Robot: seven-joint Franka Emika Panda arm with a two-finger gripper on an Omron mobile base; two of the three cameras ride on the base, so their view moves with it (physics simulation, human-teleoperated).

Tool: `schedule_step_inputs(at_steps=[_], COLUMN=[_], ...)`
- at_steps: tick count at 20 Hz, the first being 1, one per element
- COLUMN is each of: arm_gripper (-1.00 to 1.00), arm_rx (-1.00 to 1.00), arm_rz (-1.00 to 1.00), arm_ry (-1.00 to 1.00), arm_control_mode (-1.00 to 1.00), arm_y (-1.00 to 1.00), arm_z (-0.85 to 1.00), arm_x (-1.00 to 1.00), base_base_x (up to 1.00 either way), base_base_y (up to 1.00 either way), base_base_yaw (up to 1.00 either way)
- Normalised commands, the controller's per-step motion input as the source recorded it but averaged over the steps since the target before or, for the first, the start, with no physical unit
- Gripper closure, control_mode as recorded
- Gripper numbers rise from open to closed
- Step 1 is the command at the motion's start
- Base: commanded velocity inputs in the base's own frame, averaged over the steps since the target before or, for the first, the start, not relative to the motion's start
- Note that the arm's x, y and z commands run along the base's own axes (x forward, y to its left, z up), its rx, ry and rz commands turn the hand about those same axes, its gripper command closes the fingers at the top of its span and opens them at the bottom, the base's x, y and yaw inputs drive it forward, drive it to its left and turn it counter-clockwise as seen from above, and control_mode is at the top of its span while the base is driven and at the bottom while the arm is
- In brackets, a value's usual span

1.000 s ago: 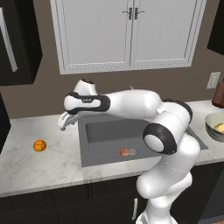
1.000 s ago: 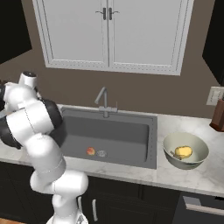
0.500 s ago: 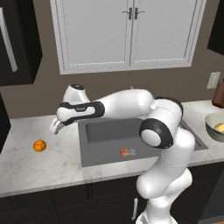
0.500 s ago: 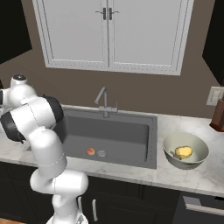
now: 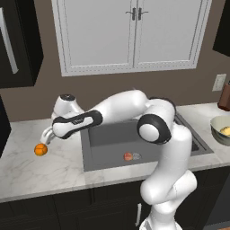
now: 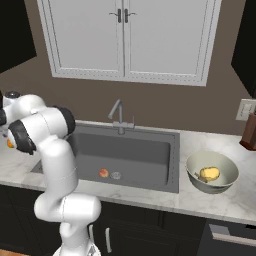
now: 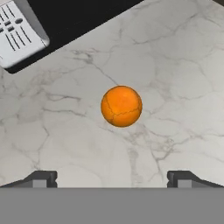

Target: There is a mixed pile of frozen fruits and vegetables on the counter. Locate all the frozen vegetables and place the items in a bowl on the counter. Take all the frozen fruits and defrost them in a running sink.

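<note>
An orange ball (image 7: 121, 106) lies alone on the white marble counter (image 5: 58, 166), left of the sink (image 5: 112, 134); it is the same orange ball (image 5: 41, 149) at the counter's left end. My gripper (image 5: 46, 136) hangs just above and right of it, open and empty. In the hand view the gripper (image 7: 111, 179) points down at the ball, one dark fingertip (image 7: 41, 178) on each side, not touching it. A reddish-pink ball (image 6: 103, 172) rests in the sink beside the drain (image 6: 116, 175). The beige bowl (image 6: 194, 164) holds a yellow lumpy piece (image 6: 210, 173).
A slim silver faucet (image 6: 117, 112) stands behind the basin. A dark block (image 6: 248, 131) sits at the far right of the counter. A white panel with small marks (image 7: 17, 30) and a dark surface lie past the counter edge beyond the orange ball.
The arm has swung left from over the sink's edge and lowered toward the orange ball. The jaws have stayed open. The balls and the bowl have not moved.
</note>
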Motion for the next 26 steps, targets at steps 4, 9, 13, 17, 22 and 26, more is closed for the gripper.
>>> schedule_step_inputs(at_steps=[4,9,13,17,22,26], arm_gripper=[-1.00,-1.00,-1.00,-1.00,-1.00,-1.00], arm_rx=[-0.11,-0.02,0.00,-0.01,-0.07,-0.05], arm_rz=[0.00,0.00,0.00,0.00,0.00,0.00], arm_ry=[0.17,0.00,-0.07,-0.06,0.00,0.00], arm_control_mode=[-1.00,-1.00,-1.00,-1.00,-1.00,-1.00], arm_y=[0.23,0.22,0.22,0.22,0.30,0.23], arm_z=[-0.14,-0.42,-0.58,-0.44,-0.28,-0.20], arm_x=[0.16,0.17,0.21,0.14,0.32,0.36], base_base_x=[0.00,0.00,0.00,0.00,0.00,0.00], base_base_y=[0.00,0.00,0.00,0.00,0.00,0.00], base_base_yaw=[0.00,0.00,0.00,0.00,0.00,0.00])
